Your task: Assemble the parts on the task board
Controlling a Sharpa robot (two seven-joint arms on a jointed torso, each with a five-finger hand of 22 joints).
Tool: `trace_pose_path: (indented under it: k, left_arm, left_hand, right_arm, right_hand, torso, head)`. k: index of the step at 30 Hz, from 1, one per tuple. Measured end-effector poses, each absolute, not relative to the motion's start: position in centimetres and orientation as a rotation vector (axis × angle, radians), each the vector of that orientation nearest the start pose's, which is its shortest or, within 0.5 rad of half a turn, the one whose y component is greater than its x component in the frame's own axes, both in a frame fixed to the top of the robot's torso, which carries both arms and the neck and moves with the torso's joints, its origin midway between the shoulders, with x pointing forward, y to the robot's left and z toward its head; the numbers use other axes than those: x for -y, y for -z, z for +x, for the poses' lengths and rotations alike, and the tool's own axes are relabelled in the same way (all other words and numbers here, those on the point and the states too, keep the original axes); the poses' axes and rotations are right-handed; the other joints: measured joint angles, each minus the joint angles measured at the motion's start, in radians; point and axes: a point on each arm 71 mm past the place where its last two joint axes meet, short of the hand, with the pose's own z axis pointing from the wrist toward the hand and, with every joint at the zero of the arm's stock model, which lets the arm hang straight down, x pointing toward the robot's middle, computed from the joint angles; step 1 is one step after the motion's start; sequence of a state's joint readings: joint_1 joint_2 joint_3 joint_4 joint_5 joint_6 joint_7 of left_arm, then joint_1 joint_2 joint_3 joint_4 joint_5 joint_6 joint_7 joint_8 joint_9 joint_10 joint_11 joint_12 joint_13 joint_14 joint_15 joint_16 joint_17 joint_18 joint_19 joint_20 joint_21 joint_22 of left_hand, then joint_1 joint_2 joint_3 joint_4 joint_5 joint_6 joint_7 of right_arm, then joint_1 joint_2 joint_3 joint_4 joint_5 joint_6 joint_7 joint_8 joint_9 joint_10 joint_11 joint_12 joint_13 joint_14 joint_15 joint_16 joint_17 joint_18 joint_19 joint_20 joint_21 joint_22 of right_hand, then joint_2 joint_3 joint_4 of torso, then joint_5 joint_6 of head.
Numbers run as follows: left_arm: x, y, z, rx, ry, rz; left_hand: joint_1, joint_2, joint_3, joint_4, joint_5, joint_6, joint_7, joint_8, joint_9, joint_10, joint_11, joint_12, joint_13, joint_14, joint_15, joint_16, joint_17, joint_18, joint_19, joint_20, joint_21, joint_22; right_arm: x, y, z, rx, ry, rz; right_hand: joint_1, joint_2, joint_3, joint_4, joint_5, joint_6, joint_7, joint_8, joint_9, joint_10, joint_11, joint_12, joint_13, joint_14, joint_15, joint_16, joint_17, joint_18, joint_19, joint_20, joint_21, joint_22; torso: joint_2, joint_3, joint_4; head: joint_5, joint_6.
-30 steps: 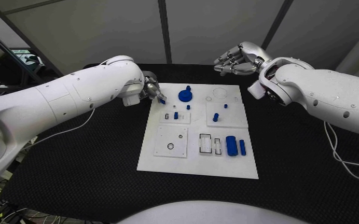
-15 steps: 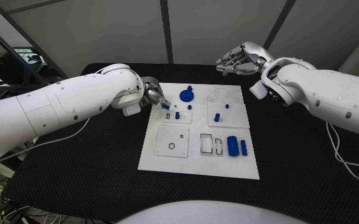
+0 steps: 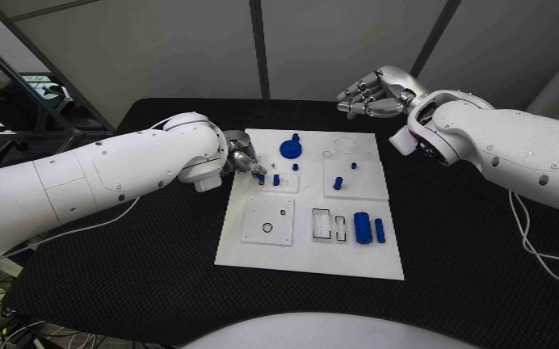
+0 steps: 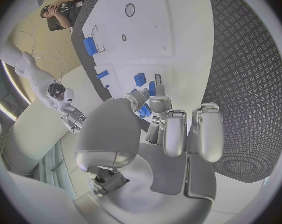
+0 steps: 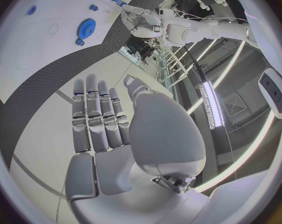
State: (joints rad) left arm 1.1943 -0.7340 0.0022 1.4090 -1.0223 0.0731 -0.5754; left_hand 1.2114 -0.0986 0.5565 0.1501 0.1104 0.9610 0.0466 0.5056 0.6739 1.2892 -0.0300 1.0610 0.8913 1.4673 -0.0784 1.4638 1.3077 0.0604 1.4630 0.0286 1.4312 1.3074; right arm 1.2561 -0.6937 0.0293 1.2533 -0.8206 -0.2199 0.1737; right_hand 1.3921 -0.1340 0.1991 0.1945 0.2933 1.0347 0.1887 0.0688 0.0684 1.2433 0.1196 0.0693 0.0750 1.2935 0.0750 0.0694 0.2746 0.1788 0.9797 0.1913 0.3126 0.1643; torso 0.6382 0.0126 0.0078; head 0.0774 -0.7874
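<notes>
Up close, left hand (image 4: 154, 129) pinches blue part (image 4: 144, 110).

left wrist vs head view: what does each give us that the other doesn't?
Left wrist alone: the left hand from behind, pinching a small blue part at its fingertips just above the task board.

Head alone: the whole board layout, with the blue gear at the far end and two blue cylinders near the front right. It also shows the right hand raised beyond the board's far edge, holding nothing.

Both: the left hand at the board's left side, and the black table.
</notes>
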Motion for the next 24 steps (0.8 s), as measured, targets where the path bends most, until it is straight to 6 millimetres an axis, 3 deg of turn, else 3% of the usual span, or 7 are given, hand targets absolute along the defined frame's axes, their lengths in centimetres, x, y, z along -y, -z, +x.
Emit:
trace_pose_path:
  k: [24]
  left_arm:
    - [-19.32, 22.83, 49.68, -2.291, 0.347, -0.248]
  left_hand:
    - [-0.017, -0.017, 0.034, -0.023, 0.004, 0.000, 0.000, 0.011, 0.008, 0.007, 0.000, 0.000, 0.003, 0.000, 0.000, 0.000, 0.000, 0.000, 0.004, -0.004, 0.004, 0.000]
  right_arm:
    - [19.83, 14.63, 54.75, -1.619, -1.107, 0.321]
  right_hand:
    - [-0.004, 0.004, 0.000, 0.000, 0.004, 0.000, 0.000, 0.000, 0.000, 0.000, 0.000, 0.000, 0.000, 0.000, 0.000, 0.000, 0.000, 0.000, 0.000, 0.000, 0.000, -0.001]
  torso:
    - [0.001, 0.0000, -0.0001]
  head:
    - [0.001, -0.006]
